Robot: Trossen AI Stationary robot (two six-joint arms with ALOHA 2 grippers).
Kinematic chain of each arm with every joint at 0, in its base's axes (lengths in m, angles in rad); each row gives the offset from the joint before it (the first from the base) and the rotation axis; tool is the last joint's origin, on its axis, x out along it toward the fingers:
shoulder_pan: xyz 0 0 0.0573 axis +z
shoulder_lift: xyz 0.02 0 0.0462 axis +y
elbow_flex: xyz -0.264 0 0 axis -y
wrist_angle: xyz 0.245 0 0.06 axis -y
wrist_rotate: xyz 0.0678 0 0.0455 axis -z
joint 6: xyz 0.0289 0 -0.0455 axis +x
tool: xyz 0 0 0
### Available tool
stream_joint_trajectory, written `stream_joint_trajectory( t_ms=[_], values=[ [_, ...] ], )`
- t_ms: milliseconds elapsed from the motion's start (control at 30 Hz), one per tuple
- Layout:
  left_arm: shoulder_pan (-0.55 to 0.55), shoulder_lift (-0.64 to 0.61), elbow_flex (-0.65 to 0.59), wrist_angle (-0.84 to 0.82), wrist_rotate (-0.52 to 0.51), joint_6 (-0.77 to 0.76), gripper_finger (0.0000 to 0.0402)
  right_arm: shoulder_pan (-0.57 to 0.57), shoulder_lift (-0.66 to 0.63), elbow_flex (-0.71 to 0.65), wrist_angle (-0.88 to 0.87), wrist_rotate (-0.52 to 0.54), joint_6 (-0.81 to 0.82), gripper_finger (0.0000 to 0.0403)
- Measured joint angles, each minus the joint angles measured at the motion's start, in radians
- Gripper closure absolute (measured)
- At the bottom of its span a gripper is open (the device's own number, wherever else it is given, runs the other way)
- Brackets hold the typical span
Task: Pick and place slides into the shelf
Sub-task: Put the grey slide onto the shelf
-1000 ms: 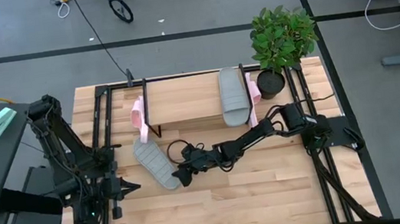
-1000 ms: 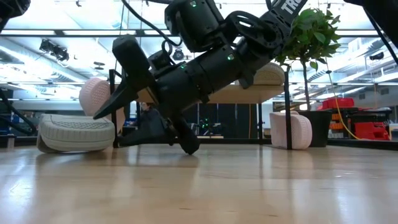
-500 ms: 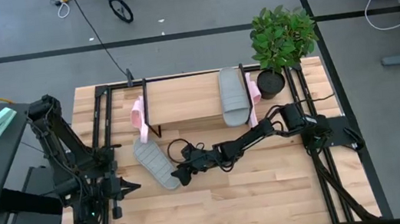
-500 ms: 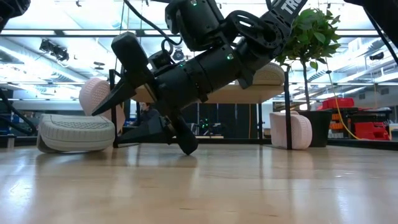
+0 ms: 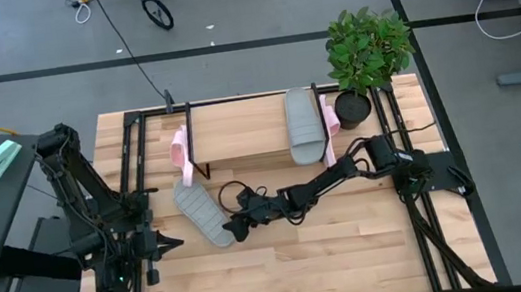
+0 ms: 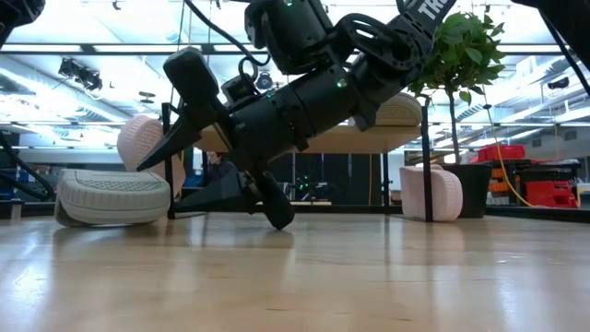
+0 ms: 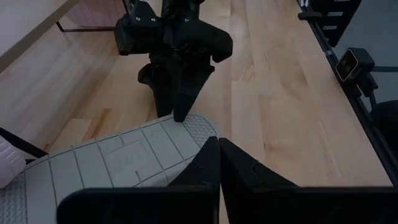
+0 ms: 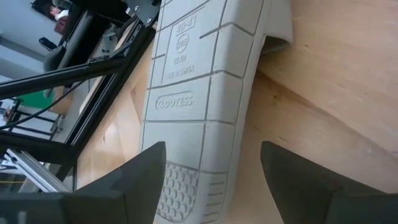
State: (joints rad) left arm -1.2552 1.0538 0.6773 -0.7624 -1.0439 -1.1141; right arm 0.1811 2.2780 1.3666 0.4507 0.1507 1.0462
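a: anything different from a second ago?

b: hardly. the right gripper (image 5: 235, 232) stays over the end of the grey slide (image 5: 203, 214) that lies sole-up on the table in front of the shelf (image 5: 238, 131). its jaws are still spread wide, one finger on either side of the sole's end, nothing clamped yet.

a: and the left gripper (image 5: 168, 245)?

b: parked at the table's left side, well clear, its fingers (image 7: 214, 163) pressed together on nothing.

a: where are the other slides?

b: one grey slide (image 5: 304, 126) already lies on the shelf's board. a pink slide (image 5: 181, 156) leans at the shelf's left leg, another pink slide (image 5: 329, 116) at its right end.

a: so, progress?

b: i'd say one placed, three to go; the grab looks lined up, the squeeze not begun.
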Motion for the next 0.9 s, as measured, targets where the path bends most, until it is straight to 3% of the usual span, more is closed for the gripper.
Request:
stream_joint_trajectory(
  t_ms=[300,500,767,900],
  values=[
    [0.0,0.0,0.0,0.001,-0.01,0.0,0.0381,0.024,0.0,0.0,-0.001,0.04,0.012,0.0135],
    [0.0,0.0,0.0,0.001,-0.01,0.0,0.0396,0.032,0.007,0.032,-0.004,0.041,-0.008,0.0147],
    [0.0,0.0,0.0,0.014,-0.01,-0.001,0.0381,0.033,0.142,0.223,-0.109,-0.01,-0.039,0.02],
    [0.0,0.0,0.0,0.02,-0.01,-0.001,0.038,0.038,0.169,0.29,-0.178,-0.016,-0.081,0.0269]
  ],
)
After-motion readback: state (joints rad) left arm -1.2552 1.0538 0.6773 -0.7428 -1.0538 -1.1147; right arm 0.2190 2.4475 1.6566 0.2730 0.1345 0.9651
